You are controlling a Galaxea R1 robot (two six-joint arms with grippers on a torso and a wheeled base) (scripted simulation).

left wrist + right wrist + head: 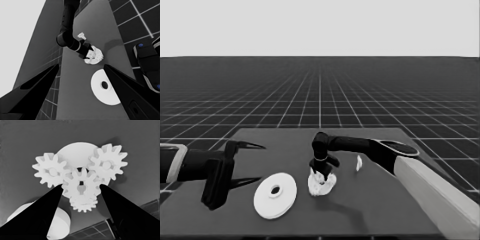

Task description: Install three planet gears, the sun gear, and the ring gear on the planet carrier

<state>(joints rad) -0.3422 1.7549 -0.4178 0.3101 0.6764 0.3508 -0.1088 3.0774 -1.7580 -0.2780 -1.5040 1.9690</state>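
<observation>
The smaller round part (pixel 321 186) lies mid-table with four toothed gears on it. In the right wrist view it (pixel 75 151) carries one gear at one side (pixel 51 172), one at the other (pixel 107 165), one half hidden behind the middle gear (pixel 83 204), and the middle gear (pixel 81 191) with a keyed hole. My right gripper (pixel 321 175) points straight down over them, and its (pixel 81 185) fingertips press the middle gear's two sides. The larger round part (pixel 275 195) lies flat to the left of the stack. At the table's left end my left gripper (pixel 260 162) waits open.
A thin white piece (pixel 359 163) lies just right of the stack, close to the right forearm. The right arm's pale grey part (pixel 440 192) crosses the lower right corner. Dark machinery with blue lights (pixel 147 65) shows past the table edge in the left wrist view.
</observation>
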